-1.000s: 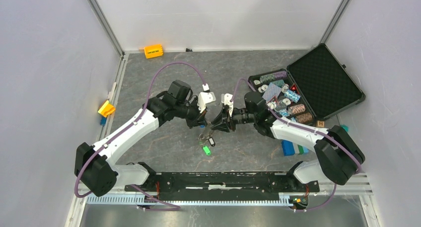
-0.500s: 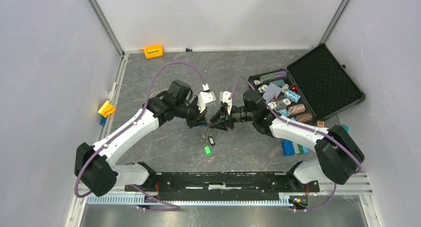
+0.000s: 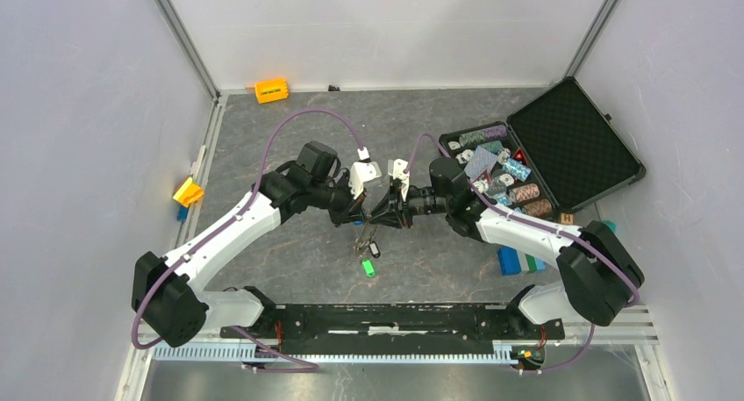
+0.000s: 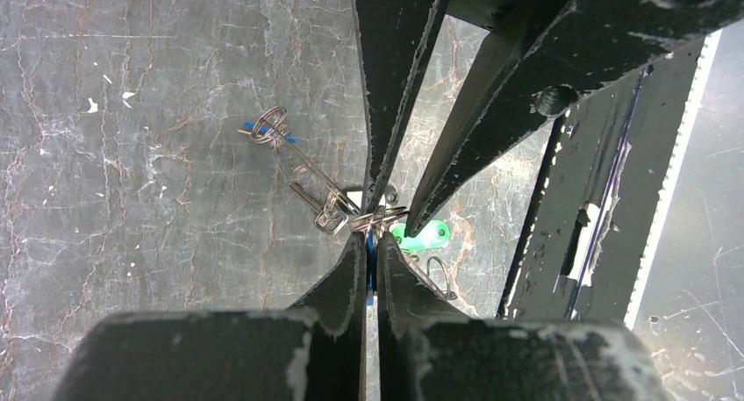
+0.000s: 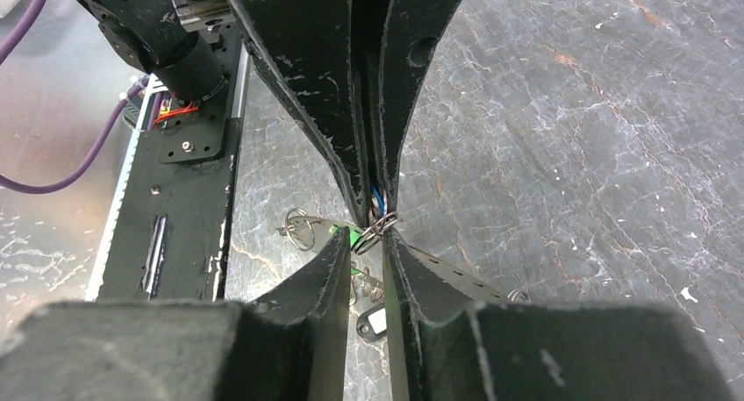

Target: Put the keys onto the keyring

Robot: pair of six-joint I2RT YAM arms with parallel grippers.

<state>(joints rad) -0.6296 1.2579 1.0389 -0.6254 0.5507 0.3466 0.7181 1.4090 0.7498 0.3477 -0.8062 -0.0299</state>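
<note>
My two grippers meet tip to tip above the middle of the floor. My left gripper (image 3: pixel 361 213) (image 4: pixel 371 239) is shut on the blue tag (image 4: pixel 371 265) of a key. My right gripper (image 3: pixel 383 216) (image 5: pixel 368 236) has its fingers a little apart and is closing on a silvery wire loop (image 5: pixel 378 228) of the keyring between the tips. Metal keys hang slanting below. A green-tagged key (image 3: pixel 368 267) (image 4: pixel 423 235) and a black-tagged key (image 3: pixel 373 246) (image 5: pixel 372 321) dangle underneath. How they hang on the wire is hidden.
An open black case (image 3: pixel 575 146) with round striped chips (image 3: pixel 496 168) stands at the right. Blue blocks (image 3: pixel 518 261) lie by the right arm. An orange block (image 3: pixel 271 90) is at the back and a yellow one (image 3: pixel 188 191) at the left wall. The black base rail (image 3: pixel 386 318) is in front.
My right gripper has moved a little left, closer against my left gripper's tips. The hanging keys have shifted slightly with it. The left arm has hardly moved.
</note>
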